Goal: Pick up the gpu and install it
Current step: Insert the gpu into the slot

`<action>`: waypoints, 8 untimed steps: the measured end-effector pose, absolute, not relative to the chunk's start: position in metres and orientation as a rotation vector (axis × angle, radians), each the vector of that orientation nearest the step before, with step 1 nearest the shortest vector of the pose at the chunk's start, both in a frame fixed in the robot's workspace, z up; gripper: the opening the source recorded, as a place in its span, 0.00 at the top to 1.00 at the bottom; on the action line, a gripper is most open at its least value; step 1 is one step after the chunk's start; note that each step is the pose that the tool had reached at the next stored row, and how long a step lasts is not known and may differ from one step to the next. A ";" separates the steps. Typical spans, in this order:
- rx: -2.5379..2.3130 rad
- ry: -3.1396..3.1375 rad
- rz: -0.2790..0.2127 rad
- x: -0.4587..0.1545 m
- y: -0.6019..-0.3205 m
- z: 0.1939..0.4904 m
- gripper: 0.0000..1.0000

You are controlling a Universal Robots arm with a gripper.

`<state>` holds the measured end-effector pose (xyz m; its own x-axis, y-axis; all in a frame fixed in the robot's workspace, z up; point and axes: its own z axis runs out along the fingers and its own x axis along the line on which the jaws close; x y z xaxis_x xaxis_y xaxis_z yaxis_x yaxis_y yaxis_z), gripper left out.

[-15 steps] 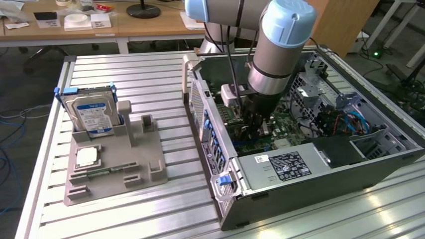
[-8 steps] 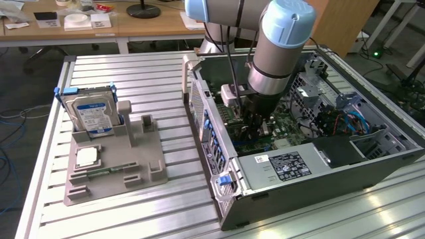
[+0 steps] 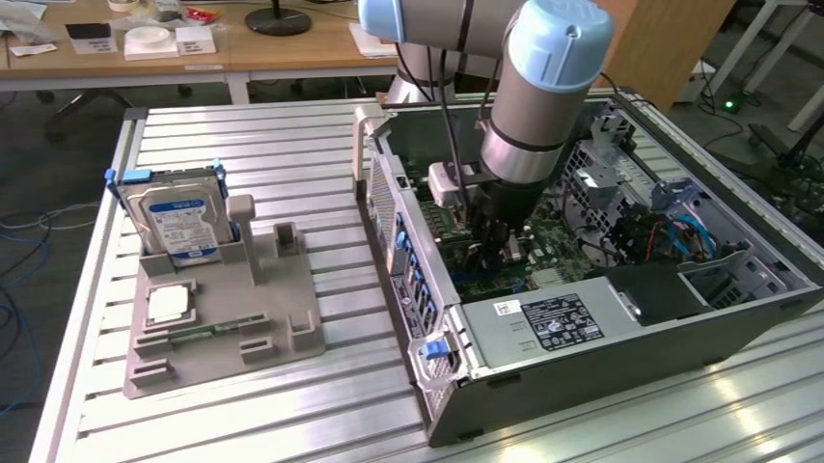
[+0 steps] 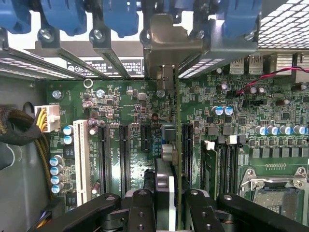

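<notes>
Green gpu (image 4: 177, 145) held edge-on; labels unreadable.

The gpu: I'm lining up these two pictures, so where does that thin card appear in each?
Exterior view: no card can be made out; the arm reaches down into the open grey computer case.
Wrist view: the gpu, a thin dark circuit card seen edge-on, stands upright over the slots, held in the black pincer.
Shared landmark: the green motherboard.

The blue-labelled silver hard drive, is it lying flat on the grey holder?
No, the blue-labelled silver hard drive stands upright in a slot of the grey holder.
</notes>
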<state>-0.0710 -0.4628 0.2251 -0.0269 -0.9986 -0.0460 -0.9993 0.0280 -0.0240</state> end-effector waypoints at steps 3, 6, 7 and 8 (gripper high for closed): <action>-2.156 2.216 0.023 -0.071 -0.463 0.225 0.72; -2.156 2.216 0.023 -0.071 -0.463 0.225 0.72; -2.156 2.216 0.023 -0.071 -0.463 0.225 0.72; -2.156 2.216 0.023 -0.071 -0.463 0.225 0.72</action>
